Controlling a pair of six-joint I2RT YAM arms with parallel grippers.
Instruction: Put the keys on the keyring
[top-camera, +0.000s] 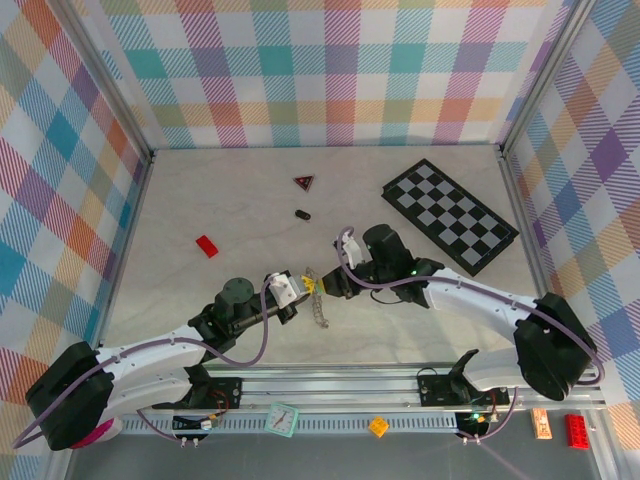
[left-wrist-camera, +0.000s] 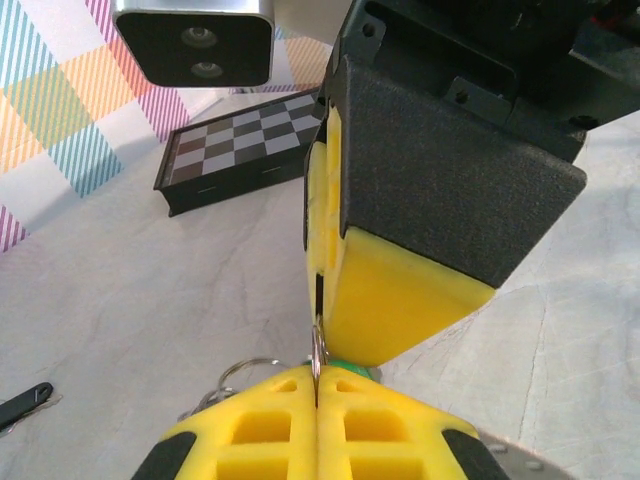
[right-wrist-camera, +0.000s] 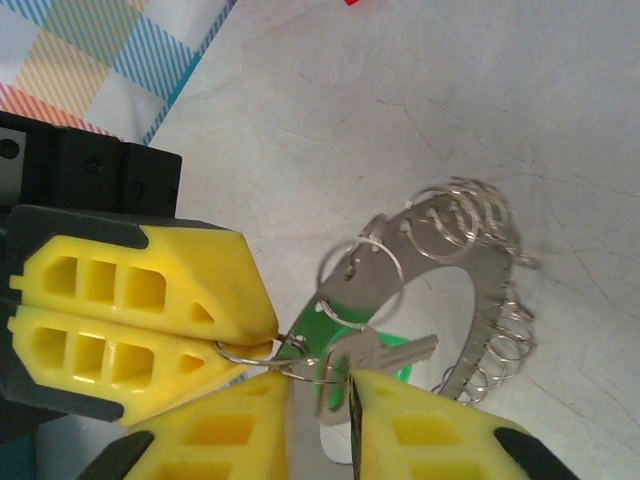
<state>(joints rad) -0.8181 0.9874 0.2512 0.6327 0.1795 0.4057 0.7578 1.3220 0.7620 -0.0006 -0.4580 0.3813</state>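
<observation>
My left gripper (left-wrist-camera: 318, 385) is shut on a thin silvery keyring (left-wrist-camera: 318, 352), a small split ring seen edge-on between its yellow fingertips. In the right wrist view the left gripper (right-wrist-camera: 262, 342) holds that keyring (right-wrist-camera: 240, 353) from the left. A silver key (right-wrist-camera: 372, 358) lies over a green tag (right-wrist-camera: 318, 328), its head in the gap of my right gripper (right-wrist-camera: 320, 388), whose jaws stand apart. The ring reaches the key's head; I cannot tell if it passes through. In the top view both grippers (top-camera: 303, 288) (top-camera: 330, 283) meet tip to tip at mid-table.
A curved metal strip (right-wrist-camera: 470, 300) carrying several split rings hangs from the green tag, clear of the table (top-camera: 318, 310). A chequered board (top-camera: 450, 215) lies back right. A dark red triangle (top-camera: 304, 182), a black oval piece (top-camera: 302, 214) and a red brick (top-camera: 207, 245) lie behind.
</observation>
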